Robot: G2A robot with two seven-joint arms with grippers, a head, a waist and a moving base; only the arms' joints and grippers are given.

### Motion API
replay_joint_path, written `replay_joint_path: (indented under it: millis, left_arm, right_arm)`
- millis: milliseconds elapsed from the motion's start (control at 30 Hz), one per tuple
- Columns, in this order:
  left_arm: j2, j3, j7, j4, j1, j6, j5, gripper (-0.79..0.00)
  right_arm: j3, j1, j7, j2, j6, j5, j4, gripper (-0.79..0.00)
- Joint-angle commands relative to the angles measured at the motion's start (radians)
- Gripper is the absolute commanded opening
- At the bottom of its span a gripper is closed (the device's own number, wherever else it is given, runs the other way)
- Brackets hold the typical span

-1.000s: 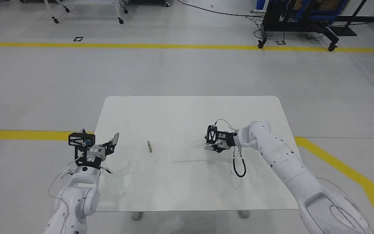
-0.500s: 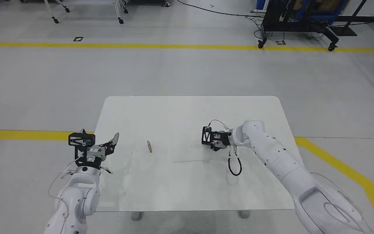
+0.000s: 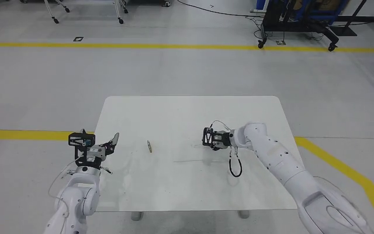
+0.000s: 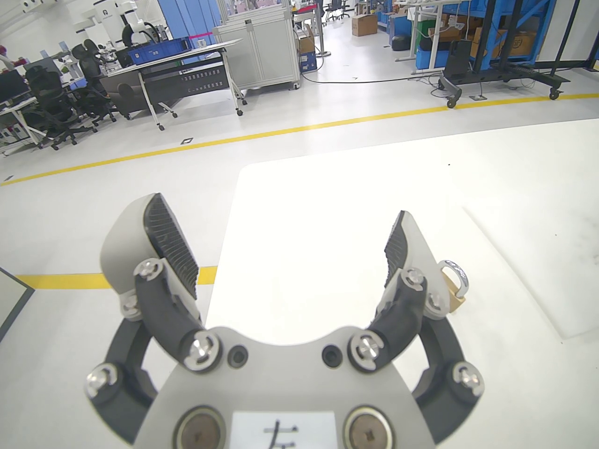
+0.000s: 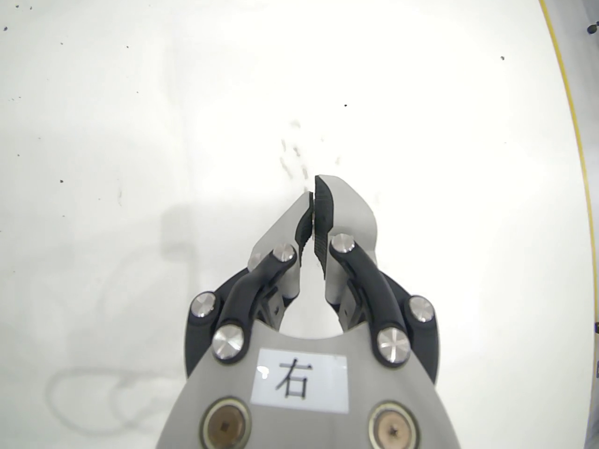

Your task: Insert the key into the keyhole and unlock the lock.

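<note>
Right tool (image 5: 312,189) pinched shut, left tool (image 4: 281,226) spread.
My approach could shove the loose steel-shackled brass padlock (image 3: 149,146) at nine o'clock.

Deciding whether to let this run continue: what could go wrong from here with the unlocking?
The right gripper is shut low over the table, and whether a key sits between its pads cannot be told; it may have closed on nothing. The padlock lies loose on the table, apart from the open left gripper; unheld, it would likely slide when a key is pushed in.
</note>
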Motion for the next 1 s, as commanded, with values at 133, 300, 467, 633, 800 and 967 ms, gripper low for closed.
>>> replay_joint_path:
  millis: [133, 300, 467, 633, 800, 967]
  left_arm:
    - [0.0, 0.0, 0.0, 0.0, 0.0, 0.0, 0.0, 0.0]
    - [0.0, 0.0, 0.0, 0.0, 0.0, 0.0, 0.0, 0.0]
    - [0.0, 0.0, 0.0, 0.0, 0.0, 0.0, 0.0, 0.0]
    - [0.0, 0.0, 0.0, 0.0, 0.0, 0.0, 0.0, 0.0]
    - [0.0, 0.0, 0.0, 0.0, 0.0, 0.0, 0.0, 0.0]
    - [0.0, 0.0, 0.0, 0.0, 0.0, 0.0, 0.0, 0.0]
  right_arm:
    - [0.07, -0.065, -0.068, 0.035, 0.023, -0.003, -0.094, -0.785]
    - [0.159, -0.139, -0.189, 0.064, 0.04, 0.059, -0.157, -0.785]
    - [0.219, -0.189, -0.276, 0.074, 0.01, 0.196, -0.171, -0.785]
    - [0.233, -0.199, -0.244, 0.074, 0.026, 0.254, -0.162, -0.785]
    - [0.233, -0.199, -0.244, 0.074, 0.026, 0.254, -0.162, -0.785]
    - [0.233, -0.199, -0.244, 0.074, 0.026, 0.254, -0.162, -0.785]
